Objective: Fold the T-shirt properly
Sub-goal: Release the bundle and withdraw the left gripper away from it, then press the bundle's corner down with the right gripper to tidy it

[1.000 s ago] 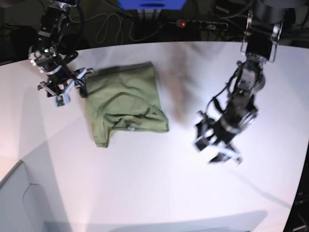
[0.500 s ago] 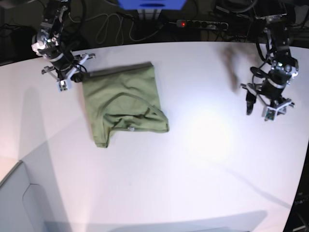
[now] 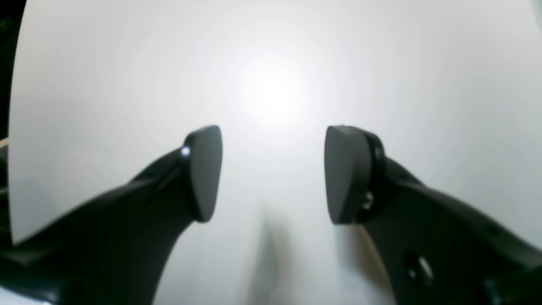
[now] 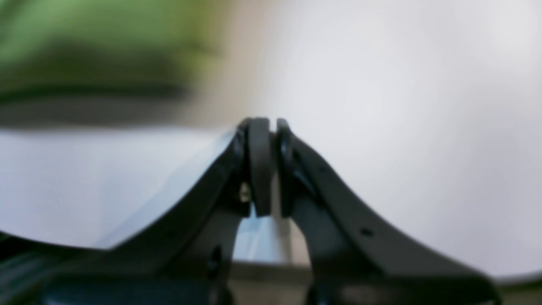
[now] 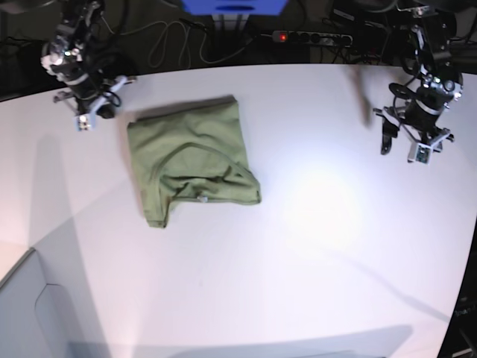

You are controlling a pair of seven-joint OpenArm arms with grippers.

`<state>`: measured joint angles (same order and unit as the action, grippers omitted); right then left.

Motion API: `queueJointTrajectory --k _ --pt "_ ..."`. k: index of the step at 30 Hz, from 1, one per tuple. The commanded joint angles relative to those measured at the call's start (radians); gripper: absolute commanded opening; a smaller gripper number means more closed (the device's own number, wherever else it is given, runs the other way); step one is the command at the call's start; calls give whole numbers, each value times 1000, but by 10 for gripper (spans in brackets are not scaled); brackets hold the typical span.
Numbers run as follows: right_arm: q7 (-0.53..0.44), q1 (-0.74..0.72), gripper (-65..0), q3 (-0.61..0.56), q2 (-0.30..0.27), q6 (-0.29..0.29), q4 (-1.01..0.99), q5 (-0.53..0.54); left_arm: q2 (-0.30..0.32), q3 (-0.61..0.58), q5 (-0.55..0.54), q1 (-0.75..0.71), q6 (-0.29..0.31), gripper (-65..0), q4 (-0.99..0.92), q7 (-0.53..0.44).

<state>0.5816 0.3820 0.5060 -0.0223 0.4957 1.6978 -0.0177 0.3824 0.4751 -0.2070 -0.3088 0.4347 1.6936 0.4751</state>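
- Counter [image 5: 313,246]: white and broad from where I sit; it carries the shirt on its far-left part in the base view, and both arms are parked at its far corners.
- T-shirt [image 5: 192,160]: olive green, lying flat in a folded bundle, its long axis running from the far edge toward me, with one corner poking out at the near left. I judge the fold close to done, though a bit uneven.
- Right hand [image 5: 88,118]: clenched on nothing, pads pressed together, hovering just beside the shirt's far-left corner but apart from it. The shirt lies down and to the right of it in the base view. This is clearly the nearer arm for any tidy-up.
- Left hand [image 5: 402,148]: released, jaws wide over bare counter, well apart from the shirt on the opposite side.
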Motion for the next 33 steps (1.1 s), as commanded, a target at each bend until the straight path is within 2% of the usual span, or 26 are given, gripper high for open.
queueJointTrajectory --k 1,8,16,23,27,33 --pt "-10 -19 -650 1 -5 10 21 15 16 7 -13 -3 -3 -282 16 -20" --pt "-1 -120 -650 1 -3 13 34 12 -56 9 -13 -17 -3 -282 12 -20" --pt "-8 -111 -650 -123 -1 14 32 15 -133 7 -13 -54 -3 -282 20 -20" --pt "-10 -47 -650 -198 2 14 54 15 -138 7 -13 -88 -3 -282 20 -20" --pt "-10 -24 -650 -192 2 14 86 15 -138 7 -13 -102 -3 -282 20 -20" --pt "-10 -24 -650 -123 0 14 212 15 -153 9 -13 -131 3 -282 21 -20"
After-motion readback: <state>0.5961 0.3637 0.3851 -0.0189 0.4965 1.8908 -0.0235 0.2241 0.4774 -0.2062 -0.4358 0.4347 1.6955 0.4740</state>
